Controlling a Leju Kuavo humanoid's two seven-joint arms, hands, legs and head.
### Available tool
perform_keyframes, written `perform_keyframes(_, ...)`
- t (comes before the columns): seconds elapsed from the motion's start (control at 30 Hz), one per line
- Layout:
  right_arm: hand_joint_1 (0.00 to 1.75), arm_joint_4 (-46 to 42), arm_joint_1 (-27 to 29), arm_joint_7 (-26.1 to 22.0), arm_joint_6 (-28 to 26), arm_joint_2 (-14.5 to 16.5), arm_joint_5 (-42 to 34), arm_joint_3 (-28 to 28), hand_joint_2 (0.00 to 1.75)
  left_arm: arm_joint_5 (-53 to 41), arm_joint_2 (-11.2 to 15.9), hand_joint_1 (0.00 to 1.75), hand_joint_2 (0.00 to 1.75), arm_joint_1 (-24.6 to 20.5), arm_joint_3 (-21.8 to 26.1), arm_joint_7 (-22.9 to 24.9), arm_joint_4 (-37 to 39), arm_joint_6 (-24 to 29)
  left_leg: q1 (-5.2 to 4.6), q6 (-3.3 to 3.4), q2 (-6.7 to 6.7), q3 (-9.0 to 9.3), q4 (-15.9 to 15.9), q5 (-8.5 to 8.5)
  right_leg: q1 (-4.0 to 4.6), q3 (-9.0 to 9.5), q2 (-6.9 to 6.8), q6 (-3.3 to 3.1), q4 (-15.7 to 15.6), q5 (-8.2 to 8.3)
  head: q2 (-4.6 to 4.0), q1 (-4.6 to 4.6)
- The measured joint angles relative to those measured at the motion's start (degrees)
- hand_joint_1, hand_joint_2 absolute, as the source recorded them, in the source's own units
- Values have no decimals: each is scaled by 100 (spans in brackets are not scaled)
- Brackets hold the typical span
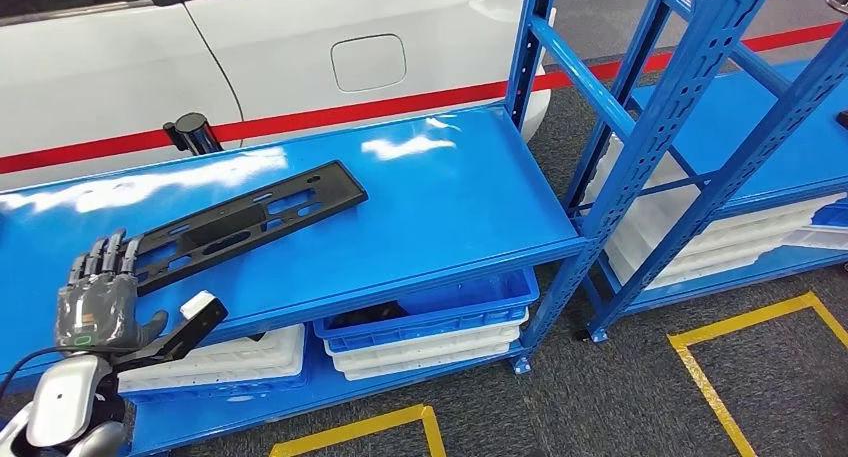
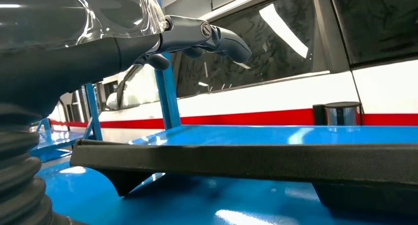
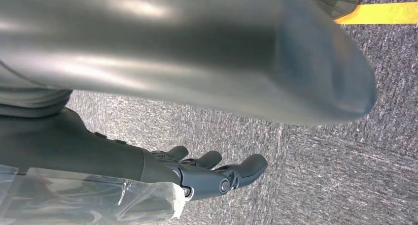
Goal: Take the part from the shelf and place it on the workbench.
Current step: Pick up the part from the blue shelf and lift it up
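**Part on the shelf top, left hand closing in**

Part (image 1: pixel 232 226) is a long, flat black plastic panel with slots and holes, lying on the top board of the blue shelf (image 1: pixel 440 192). Its long axis runs diagonally: one end points toward the white car (image 1: pixel 200 37) behind the shelf, the other reaches toward the shelf's front edge, where the left hand (image 1: pixel 97 302) hovers. In the left wrist view the part (image 2: pixel 256 161) lies flat on the board, raised a little on its own feet.

Left hand sits at the part's near end with fingers spread and extended above it, holding nothing; from the wrist view the fingers (image 2: pixel 217 38) stand clear above the panel, not touching. Right hand (image 3: pixel 207 173) hangs beside the body over grey carpet, fingers loosely apart and empty.

Judged from this, the reach is the step in hand and the grasp is not yet made. The next move calls for lowering the hand onto the near end and closing around the thin edge. A small dark cylinder (image 1: pixel 192 134) stands beyond the part, toward the car.
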Motion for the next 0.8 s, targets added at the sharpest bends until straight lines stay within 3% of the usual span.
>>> perform_keyframes(0.6,0,0,-6,15,33,26,55,24,0,-183,-37,0,175,-129,111,-132,250,8,0,0,0,1,0,0,0,0,0,0,0,0,0,0)
perform_keyframes(0.63,0,0,-7,18,33,26,56,28,0,-183,-37,24,175,-143,129,-132,262,6,0,0,0,1,0,0,0,0,0,0,0,0,0,0)
perform_keyframes(0.73,0,0,-7,21,35,26,56,35,0,-178,-37,155,175,-185,173,-132,308,-2,0,0,0,1,0,0,0,0,0,0,0,0,0,0)
perform_keyframes(0.77,0,0,-7,22,35,26,57,36,0,-167,-37,175,175,-193,184,-132,323,-4,0,0,0,1,0,0,0,0,0,0,0,0,0,0)
perform_keyframes(0.8,0,0,-7,23,35,26,57,37,0,-149,-37,175,175,-199,196,-132,336,-7,0,0,0,1,0,0,0,0,0,0,0,0,0,0)
